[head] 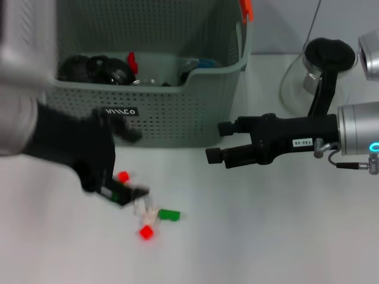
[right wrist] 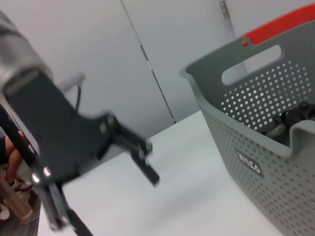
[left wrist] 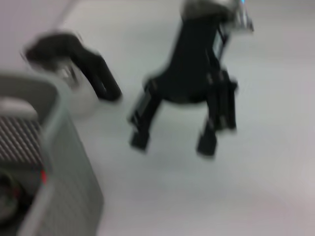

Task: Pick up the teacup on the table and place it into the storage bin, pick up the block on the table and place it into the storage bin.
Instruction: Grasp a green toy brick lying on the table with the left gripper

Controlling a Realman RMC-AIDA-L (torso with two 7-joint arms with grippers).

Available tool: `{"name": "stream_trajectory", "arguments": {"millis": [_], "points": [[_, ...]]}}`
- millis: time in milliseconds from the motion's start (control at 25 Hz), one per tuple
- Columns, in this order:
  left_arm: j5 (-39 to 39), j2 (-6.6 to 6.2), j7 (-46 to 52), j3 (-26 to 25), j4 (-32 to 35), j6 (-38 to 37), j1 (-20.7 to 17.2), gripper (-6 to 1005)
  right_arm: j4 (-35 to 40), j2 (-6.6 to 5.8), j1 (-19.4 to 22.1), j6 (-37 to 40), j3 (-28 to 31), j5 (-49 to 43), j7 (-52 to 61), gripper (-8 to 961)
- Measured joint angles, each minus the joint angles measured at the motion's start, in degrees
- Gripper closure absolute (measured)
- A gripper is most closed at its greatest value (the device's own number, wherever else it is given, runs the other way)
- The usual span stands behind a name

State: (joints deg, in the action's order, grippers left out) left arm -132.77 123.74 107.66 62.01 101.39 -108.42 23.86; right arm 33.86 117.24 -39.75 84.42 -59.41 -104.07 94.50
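The grey-green perforated storage bin (head: 177,112) stands at the back of the table; it also shows in the right wrist view (right wrist: 256,147) and the left wrist view (left wrist: 59,162). Small blocks lie in front of it: a red one (head: 122,176), a white one (head: 144,207), a green one (head: 169,215) and another red one (head: 146,232). My left gripper (head: 130,165) is open and empty above the blocks, motion-blurred; it also shows in the right wrist view (right wrist: 103,196). My right gripper (head: 216,142) is open and empty, hovering right of the bin's front corner. I cannot make out a teacup.
A glass carafe (head: 320,77) with a black handle stands at the back right, behind my right arm. The bin holds dark objects (head: 95,68) and a small red piece (head: 131,60). White table surface (head: 266,236) lies in front of and under the right arm.
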Motion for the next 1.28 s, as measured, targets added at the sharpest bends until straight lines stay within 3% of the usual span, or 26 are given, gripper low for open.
{"name": "stream_trajectory", "arguments": {"millis": [120,320,600,1280], "points": [[-6.4,0.47,-2.3,4.7,-3.7,4.9,-1.1,60,-0.2,0.01,-0.1,-0.2,0.0,0.0,0.0,13],[-16.1,0.35,-3.5,10.3,-14.4,13.2,1.2,61,-0.3,0.2,-0.1,-0.4,0.0,0.0,0.0,13],[-21.8,0.21,-4.9,13.5,-21.8,19.0,3.6,62,-0.4,0.71,0.0,-0.8,0.0,0.0,0.1,14],[-29.0,0.54,-1.3,17.6,-28.2,24.7,7.2,65,-0.5,1.44,0.4,-1.4,0.0,0.2,0.5,13]]}}
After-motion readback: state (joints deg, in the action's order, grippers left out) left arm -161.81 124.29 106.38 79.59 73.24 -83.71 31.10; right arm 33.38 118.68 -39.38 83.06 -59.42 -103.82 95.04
